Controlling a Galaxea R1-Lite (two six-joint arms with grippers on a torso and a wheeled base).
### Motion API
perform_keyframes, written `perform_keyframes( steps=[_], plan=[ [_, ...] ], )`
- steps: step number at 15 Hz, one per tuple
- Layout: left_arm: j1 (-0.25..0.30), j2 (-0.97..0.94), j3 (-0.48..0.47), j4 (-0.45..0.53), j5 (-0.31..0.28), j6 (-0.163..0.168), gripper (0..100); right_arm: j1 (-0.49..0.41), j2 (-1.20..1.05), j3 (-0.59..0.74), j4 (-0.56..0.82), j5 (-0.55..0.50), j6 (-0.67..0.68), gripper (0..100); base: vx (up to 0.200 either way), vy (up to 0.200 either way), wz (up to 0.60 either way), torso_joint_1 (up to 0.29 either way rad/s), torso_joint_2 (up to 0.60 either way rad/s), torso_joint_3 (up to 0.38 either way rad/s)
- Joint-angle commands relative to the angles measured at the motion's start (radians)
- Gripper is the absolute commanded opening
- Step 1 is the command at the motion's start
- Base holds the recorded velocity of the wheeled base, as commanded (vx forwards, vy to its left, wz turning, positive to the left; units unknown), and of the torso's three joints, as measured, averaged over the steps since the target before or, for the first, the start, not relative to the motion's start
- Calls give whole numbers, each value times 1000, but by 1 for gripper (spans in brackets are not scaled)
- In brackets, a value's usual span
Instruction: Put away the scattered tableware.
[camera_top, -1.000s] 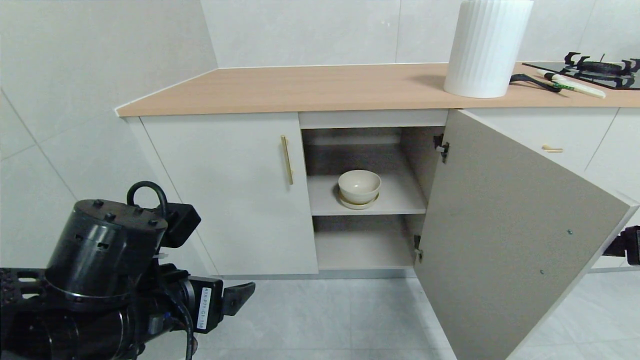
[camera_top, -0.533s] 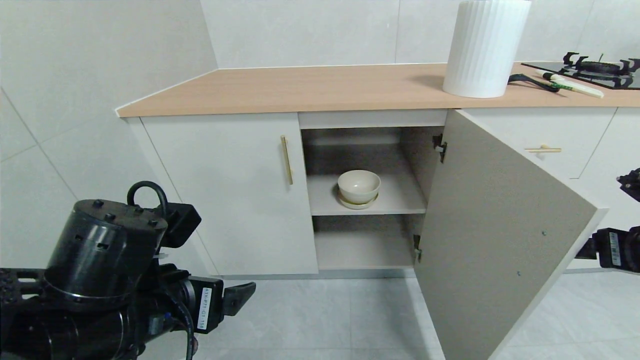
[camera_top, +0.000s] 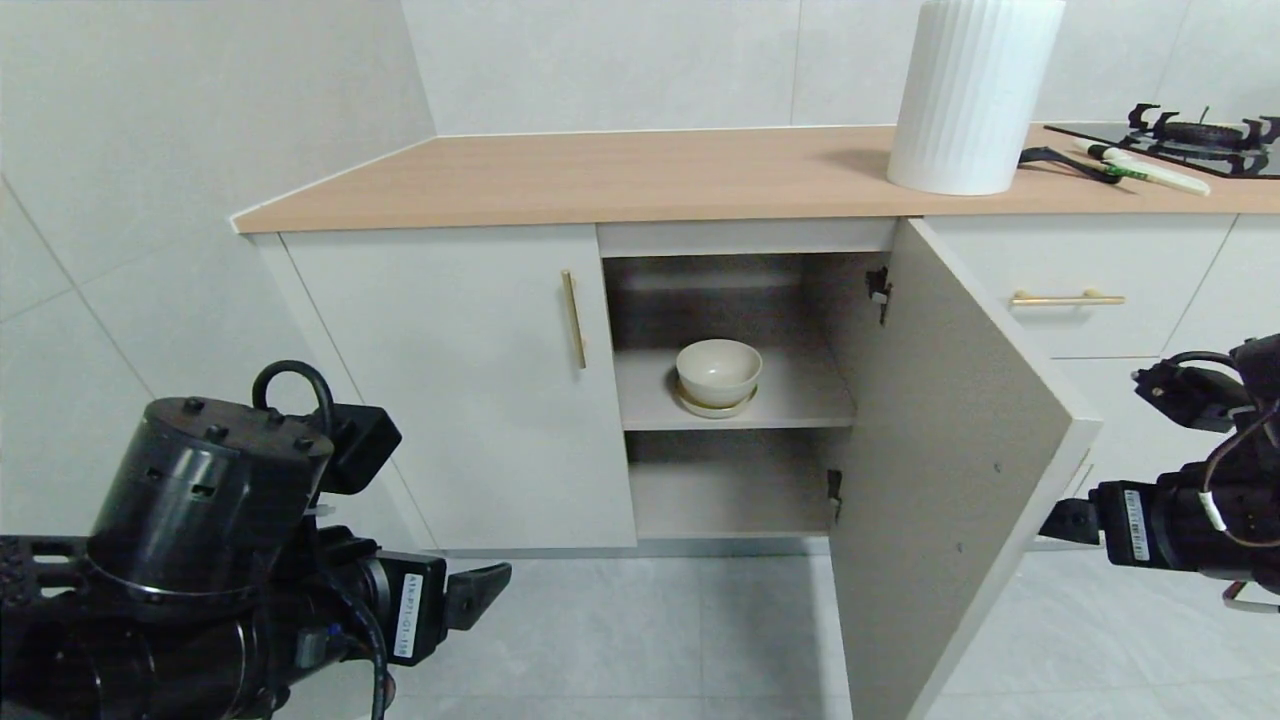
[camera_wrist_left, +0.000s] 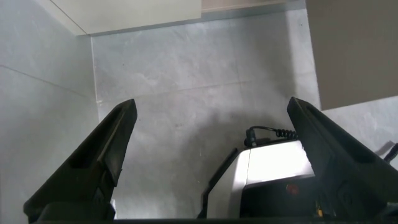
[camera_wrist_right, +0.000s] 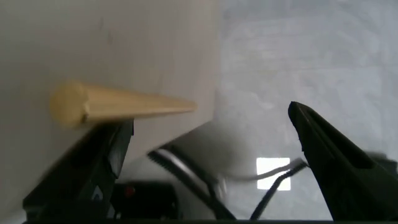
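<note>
A beige bowl (camera_top: 718, 370) sits on a small plate (camera_top: 714, 407) on the middle shelf of the cabinet. The cabinet door (camera_top: 960, 450) stands partly open, swung out to the right. My right gripper (camera_top: 1065, 522) is at the door's outer edge. In the right wrist view it (camera_wrist_right: 211, 155) is open, close to the door's gold handle (camera_wrist_right: 124, 106), which lies beside one finger. My left gripper (camera_top: 478, 592) hangs low at the left over the floor. In the left wrist view it (camera_wrist_left: 211, 149) is open with nothing between its fingers.
On the wooden counter (camera_top: 600, 175) stand a white ribbed cylinder (camera_top: 972, 95), a black utensil (camera_top: 1065, 163), a white and green tool (camera_top: 1150, 172) and a stove (camera_top: 1200, 135). The left cabinet door (camera_top: 450, 380) is closed. Grey tiled floor (camera_top: 650, 630) lies in front.
The cabinet door has swung inward toward the cabinet. My right arm has come in from the right edge with it. The left arm, bowl and plate have not moved.
</note>
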Motion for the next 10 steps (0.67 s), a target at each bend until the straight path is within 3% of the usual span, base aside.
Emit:
perform_keyframes(
  steps=[1, 4, 10],
  plan=[
    [1, 1, -1, 1, 0, -1, 100, 121, 27, -2, -17, 0, 8, 100, 0, 0, 0, 0, 0, 0],
    [1, -3, -3, 1, 0, -1, 100, 210, 135, -2, -153, -6, 7, 100, 0, 0, 0, 0, 0, 0],
    [2, -2, -6, 1, 0, -4, 100, 255, 336, -93, -346, -6, -2, 100, 0, 0, 0, 0, 0, 0]
  ],
)
